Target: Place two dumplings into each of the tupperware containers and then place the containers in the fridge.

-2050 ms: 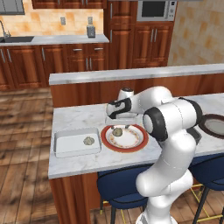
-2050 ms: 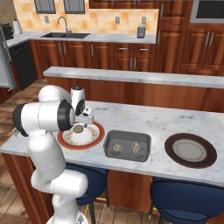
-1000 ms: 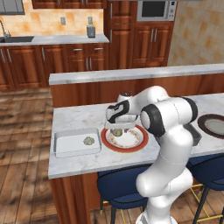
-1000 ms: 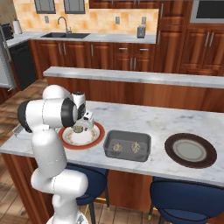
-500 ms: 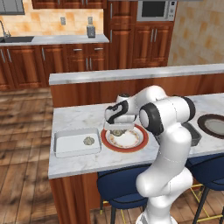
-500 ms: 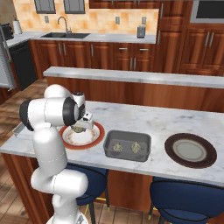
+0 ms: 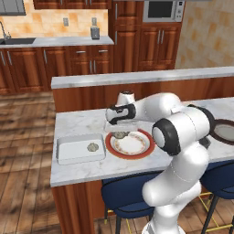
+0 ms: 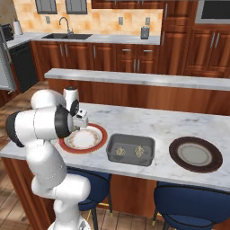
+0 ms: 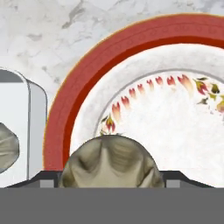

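My gripper (image 7: 121, 132) hangs over the left part of the red-rimmed plate (image 7: 137, 148), shut on a greyish-beige dumpling (image 7: 121, 135). In the hand view that dumpling (image 9: 109, 161) sits between the dark fingertips (image 9: 43, 177) of my gripper (image 9: 109, 177), just above the plate's rim (image 9: 78, 87). The white tupperware (image 7: 73, 153) lies left of the plate and holds one dumpling (image 7: 93, 147); its corner (image 9: 33, 127) and that dumpling (image 9: 6, 146) show at the hand view's left. The dark grey tupperware (image 8: 131, 158) holds two dumplings (image 8: 120, 151) (image 8: 139, 151). The fridge is at the far left edge of the right base view.
A dark brown-rimmed plate (image 8: 195, 154) lies at the counter's right end. A raised bar ledge (image 7: 137, 77) runs behind the marble counter (image 7: 77, 125). Blue stools (image 8: 188, 204) stand under the front edge. A microwave (image 7: 163, 9) sits among the far wooden cabinets.
The hand has come down from above the red-rimmed plate onto its left part and risen again, and the dumpling that lay there now sits between the fingers.
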Controlling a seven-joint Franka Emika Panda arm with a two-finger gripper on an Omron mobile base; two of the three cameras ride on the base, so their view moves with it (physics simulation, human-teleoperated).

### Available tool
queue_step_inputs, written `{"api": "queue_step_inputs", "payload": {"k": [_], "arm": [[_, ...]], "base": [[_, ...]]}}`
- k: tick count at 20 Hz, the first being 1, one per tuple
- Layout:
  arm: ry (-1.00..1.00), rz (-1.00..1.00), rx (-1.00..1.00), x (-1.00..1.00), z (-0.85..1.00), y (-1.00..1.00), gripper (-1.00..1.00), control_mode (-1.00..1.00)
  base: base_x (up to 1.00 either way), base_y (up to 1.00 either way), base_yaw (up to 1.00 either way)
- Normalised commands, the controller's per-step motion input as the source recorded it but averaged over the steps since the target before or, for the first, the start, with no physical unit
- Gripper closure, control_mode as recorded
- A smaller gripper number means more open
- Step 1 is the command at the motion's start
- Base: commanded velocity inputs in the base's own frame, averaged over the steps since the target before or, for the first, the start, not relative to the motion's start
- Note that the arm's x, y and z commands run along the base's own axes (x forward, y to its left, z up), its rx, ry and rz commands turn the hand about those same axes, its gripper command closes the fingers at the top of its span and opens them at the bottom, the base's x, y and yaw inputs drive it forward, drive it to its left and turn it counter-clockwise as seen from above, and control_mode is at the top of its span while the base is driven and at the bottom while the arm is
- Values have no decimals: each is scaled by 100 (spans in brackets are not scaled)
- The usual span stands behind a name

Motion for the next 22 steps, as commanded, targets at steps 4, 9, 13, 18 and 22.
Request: {"api": "queue_step_inputs", "payload": {"k": [4,9,13,18,22], "arm": [[0,0,0,-82,86,59,100,-100],[0,3,0,-26,-1,91,100,-100],[5,4,0,0,0,99,100,-100],[3,2,-2,16,0,93,100,-100],[0,0,0,43,0,58,100,-100]], "base": [[0,0,0],[0,0,0],[0,0,0],[0,0,0],[0,0,0]]}}
